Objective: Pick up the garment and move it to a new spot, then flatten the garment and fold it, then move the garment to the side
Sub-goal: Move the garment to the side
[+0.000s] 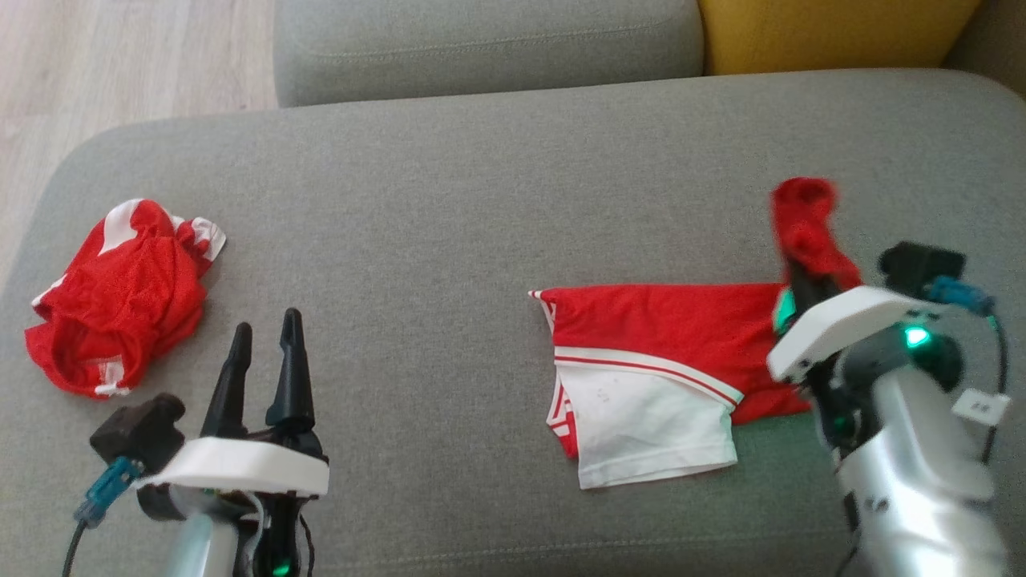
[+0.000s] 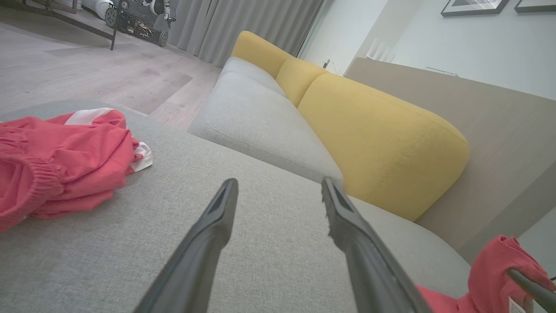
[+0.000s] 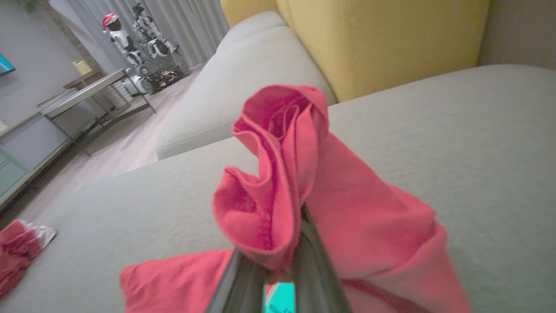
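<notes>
Grey woven fabric covers the broad sofa seat that takes up most of the head view. Behind it are a second grey seat cushion and a mustard-yellow back cushion, and pale wood-plank floor shows at the upper left.

On the right half of the seat lies the red-and-white garment, a thin jersey piece in red with a white panel and red-and-white striped trim. Its left part rests flat on the upholstery, the white panel nearest the robot. Its right end is raised off the seat and gathered into a bunched, rolled-over tuft.

The right gripper holds that end, its two long dark fingers pressed together on the red cloth. In the right wrist view the fabric folds over and around the fingertips and hides most of them.

The left gripper is at the lower left, over bare upholstery, with its fingers spread apart and nothing between them. It touches no cloth.

Beyond it, near the left edge of the seat and well apart from the held piece, sits a crumpled red mesh garment with white patches, heaped loosely.

The left wrist view also takes in grey curtains and framed pictures on a pale wall.
</notes>
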Robot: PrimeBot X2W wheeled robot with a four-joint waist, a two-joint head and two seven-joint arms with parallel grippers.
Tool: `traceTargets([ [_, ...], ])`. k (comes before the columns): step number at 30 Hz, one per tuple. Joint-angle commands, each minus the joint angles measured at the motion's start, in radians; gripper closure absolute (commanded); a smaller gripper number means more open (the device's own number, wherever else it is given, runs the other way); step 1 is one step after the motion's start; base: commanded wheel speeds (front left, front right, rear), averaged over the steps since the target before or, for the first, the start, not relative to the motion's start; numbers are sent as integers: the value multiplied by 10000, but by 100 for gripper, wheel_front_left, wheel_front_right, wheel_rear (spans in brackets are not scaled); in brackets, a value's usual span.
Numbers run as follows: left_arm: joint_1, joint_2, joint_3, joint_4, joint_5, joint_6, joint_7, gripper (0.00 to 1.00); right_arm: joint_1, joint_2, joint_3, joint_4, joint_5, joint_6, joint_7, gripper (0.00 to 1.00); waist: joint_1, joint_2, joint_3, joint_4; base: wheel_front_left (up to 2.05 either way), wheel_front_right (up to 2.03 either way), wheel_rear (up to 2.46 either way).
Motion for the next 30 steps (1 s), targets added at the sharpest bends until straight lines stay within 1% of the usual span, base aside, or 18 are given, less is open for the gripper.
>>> traceTargets([
  [1,-214,68,265,-296,-128,57,-89,0,229,156,959,-1286,761,-9,429,100,0,0,-75,8,0,0,0],
  [3,-206,68,217,-279,-158,60,-89,0,652,175,1692,-2190,1698,-9,784,100,0,0,-107,49,0,0,0],
  [4,-206,68,217,-279,-158,60,-89,0,652,175,1692,-2190,1698,-9,784,100,0,0,-107,49,0,0,0],
  [7,-187,68,192,-267,-209,76,-89,0,1205,180,2692,-3192,3001,-9,1052,100,0,0,-112,119,0,0,0],
  [10,-204,68,161,-268,-260,86,-89,0,1527,182,3441,-3540,3612,-9,1069,100,0,0,-44,223,0,0,0],
  [13,-284,68,123,-313,-319,104,-89,0,1561,183,3953,-3424,3622,-9,853,100,0,0,155,366,0,0,0],
  [17,-343,68,77,-277,-377,112,-89,0,1384,183,4448,-2855,3774,-9,430,100,0,0,379,548,0,0,0],
  [22,-487,68,49,-200,-422,79,-89,0,1033,184,4984,-1818,3627,-9,-5,100,0,0,631,770,0,0,0],
  [25,-557,68,40,-166,-451,67,-89,0,918,184,5191,-1107,3448,-9,-74,99,0,0,710,850,0,0,0],
  [26,-564,68,32,-152,-458,66,-89,0,882,184,5299,-908,3331,-9,-30,2,0,0,723,866,0,0,0],
  [27,-568,68,28,-141,-464,67,-90,0,864,184,5335,-798,3370,-9,-43,0,0,0,733,875,0,0,0],
  [30,-550,68,64,-123,-473,81,-90,0,748,184,5493,-771,3461,-9,-176,0,0,0,718,829,0,0,0],
])
